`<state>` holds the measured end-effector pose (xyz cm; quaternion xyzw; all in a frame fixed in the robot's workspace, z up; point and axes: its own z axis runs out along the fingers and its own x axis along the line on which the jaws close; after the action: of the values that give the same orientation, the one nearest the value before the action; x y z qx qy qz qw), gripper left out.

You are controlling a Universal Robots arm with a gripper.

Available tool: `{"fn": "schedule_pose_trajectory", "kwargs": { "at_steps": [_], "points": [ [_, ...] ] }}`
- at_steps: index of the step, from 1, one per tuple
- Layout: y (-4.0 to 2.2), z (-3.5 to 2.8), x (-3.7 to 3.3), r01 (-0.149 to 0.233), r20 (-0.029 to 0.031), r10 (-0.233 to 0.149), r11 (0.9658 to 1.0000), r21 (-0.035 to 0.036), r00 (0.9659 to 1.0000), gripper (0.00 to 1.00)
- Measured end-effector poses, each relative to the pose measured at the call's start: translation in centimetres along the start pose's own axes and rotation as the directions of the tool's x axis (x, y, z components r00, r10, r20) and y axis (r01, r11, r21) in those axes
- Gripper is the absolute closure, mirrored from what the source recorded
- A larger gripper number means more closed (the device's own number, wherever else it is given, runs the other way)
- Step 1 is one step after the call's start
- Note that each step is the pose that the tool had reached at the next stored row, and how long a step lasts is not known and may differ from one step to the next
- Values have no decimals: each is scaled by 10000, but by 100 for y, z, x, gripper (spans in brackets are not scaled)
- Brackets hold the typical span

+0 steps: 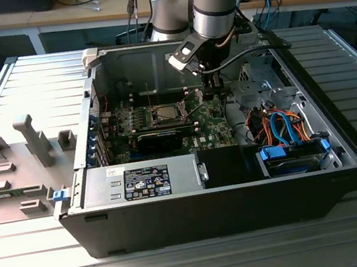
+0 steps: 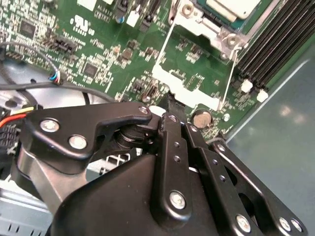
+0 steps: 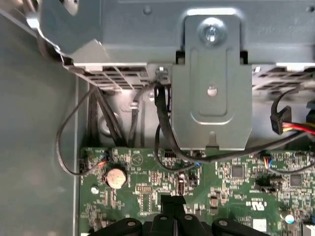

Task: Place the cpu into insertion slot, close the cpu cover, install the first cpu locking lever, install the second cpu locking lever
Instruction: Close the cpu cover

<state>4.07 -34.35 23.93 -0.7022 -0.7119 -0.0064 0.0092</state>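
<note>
Black claw (image 2: 171, 102) low over the motherboard (image 2: 98, 59), fingers drawn together, nothing seen between them. Tip sits just beside the free edge of the cpu cover (image 2: 189, 94); contact not certain. Cover looks swung open, green board visible through its window. The cpu (image 2: 234, 6) lies silvery side up in the insertion slot (image 2: 193, 15), so seating looks done. In the exterior view it sits to the exterior view's left of the claw. Coin cell (image 2: 201, 118) just beside the tip, memory slots (image 2: 275, 44) near the socket. Risks, as I judge them: the tip slides off the thin cover edge and scrapes the board's small parts or the coin cell. A cover pushed off-square could land crooked on the chip. The black cable (image 3: 162, 132) running down to the board could snag.
</note>
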Motion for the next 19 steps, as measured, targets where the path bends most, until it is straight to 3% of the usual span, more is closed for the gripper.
{"fn": "schedule_pose_trajectory", "kwargs": {
  "at_steps": [3, 11, 15, 19],
  "points": [
    [0, 6, 0, -12, 121, 7, 9992, 393, 9999, 89],
    [-29, 3, 0, -13, 131, 7, 9992, 404, 9999, 89],
    [-57, -55, 2, -12, 130, 7, 9994, 356, 9999, 89],
    [-121, -71, 3, -11, 131, 7, 9995, 303, 9999, 89]
  ]
}}
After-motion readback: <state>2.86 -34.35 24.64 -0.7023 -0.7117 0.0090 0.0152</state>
